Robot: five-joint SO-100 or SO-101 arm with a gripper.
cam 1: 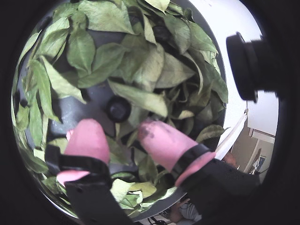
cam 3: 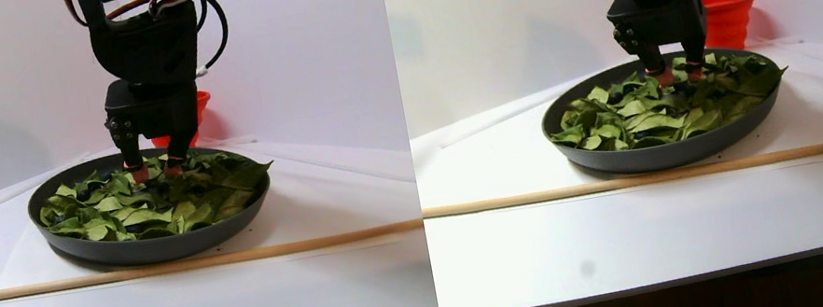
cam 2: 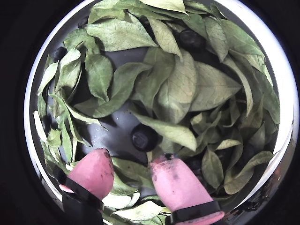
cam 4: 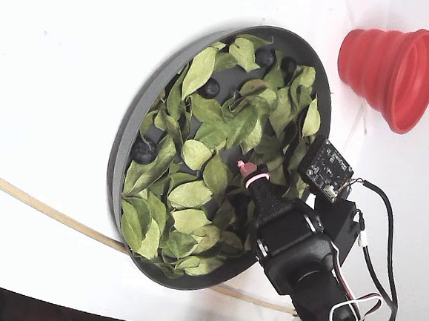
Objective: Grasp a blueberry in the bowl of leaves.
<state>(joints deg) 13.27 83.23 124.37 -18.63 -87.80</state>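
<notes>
Blueberry (cam 2: 144, 137), round with no long axis, is lying just beyond the gripper (cam 2: 133, 164), whose parted pink fingertips (cam 2: 96, 169) are holding nothing.

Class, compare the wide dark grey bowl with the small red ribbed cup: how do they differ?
The wide, shallow dark grey bowl is far larger than the small red ribbed cup. The bowl is smooth-walled; the cup is ribbed and flares to its mouth. The bowl holds green leaves; the cup's contents cannot be seen. Both are round and sit on the white table.
</notes>
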